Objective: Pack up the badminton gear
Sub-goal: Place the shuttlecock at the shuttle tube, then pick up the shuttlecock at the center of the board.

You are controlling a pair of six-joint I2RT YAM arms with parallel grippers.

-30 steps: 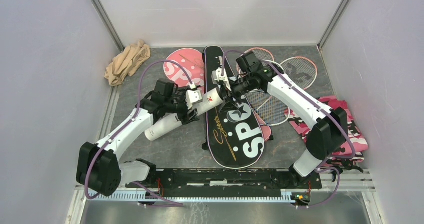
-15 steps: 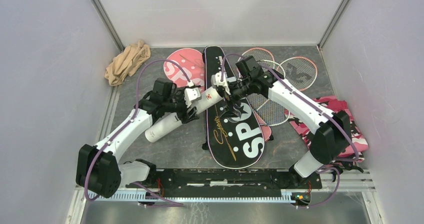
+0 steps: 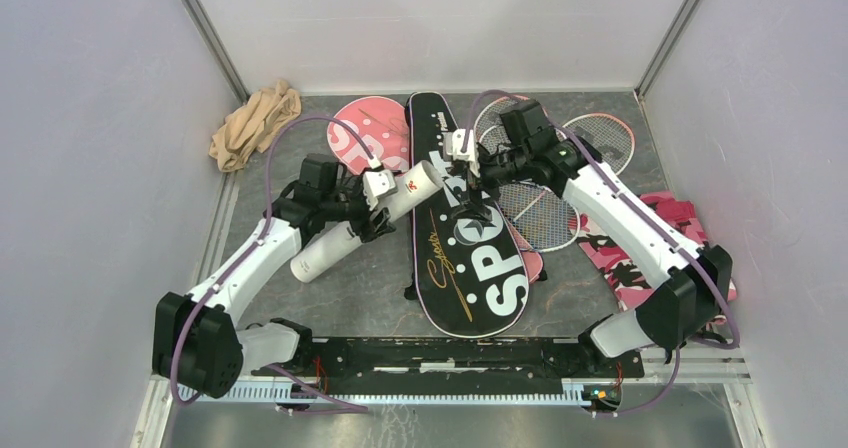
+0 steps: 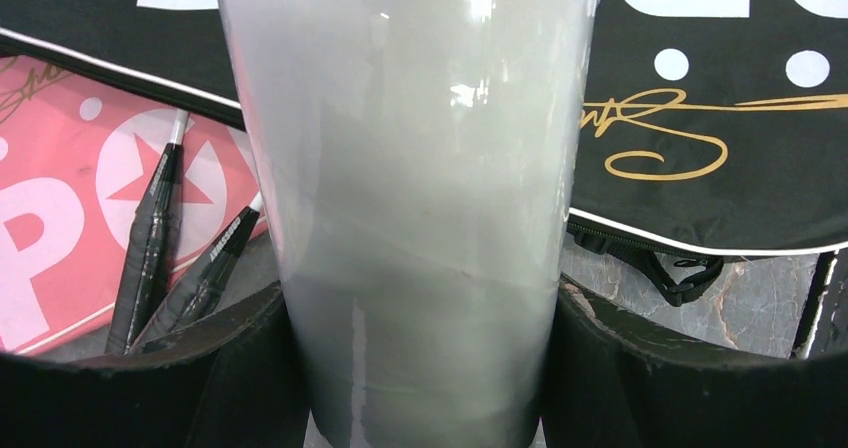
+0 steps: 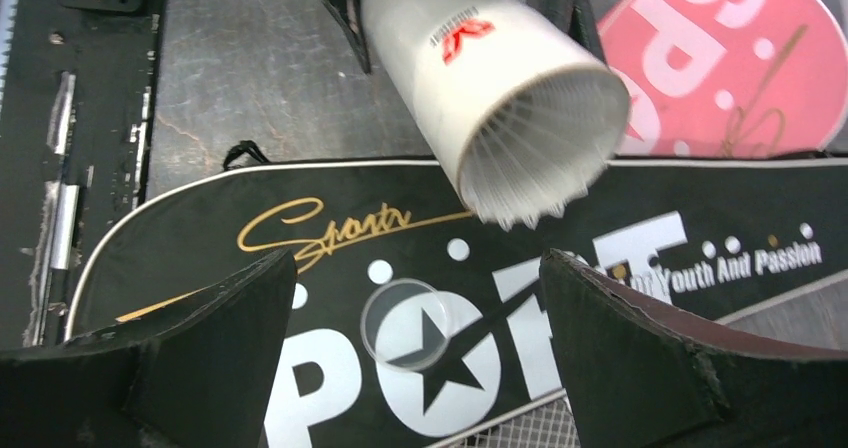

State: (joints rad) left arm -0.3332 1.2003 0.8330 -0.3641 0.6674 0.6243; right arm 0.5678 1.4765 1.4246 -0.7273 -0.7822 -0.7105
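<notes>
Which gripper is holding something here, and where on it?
The left gripper clamps the white tube around its mid-body; the right gripper is open, holding nothing.

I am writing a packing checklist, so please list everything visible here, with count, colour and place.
black racket bag: 1, black, centre
pink racket bag: 1, pink, far side
rackets: 4 heads visible, white and orange-red frames, right of centre
shuttlecock tube: 1, white, in left tool
shuttlecocks: count unclear, white, inside tube
round lid: 1, clear, on black bag
beige cloth: 1, beige, far-left corner
camouflage cloth: 1, pink, right edge
left tool: 1, black, shut on tube
right tool: 1, black, open over black bag
</notes>
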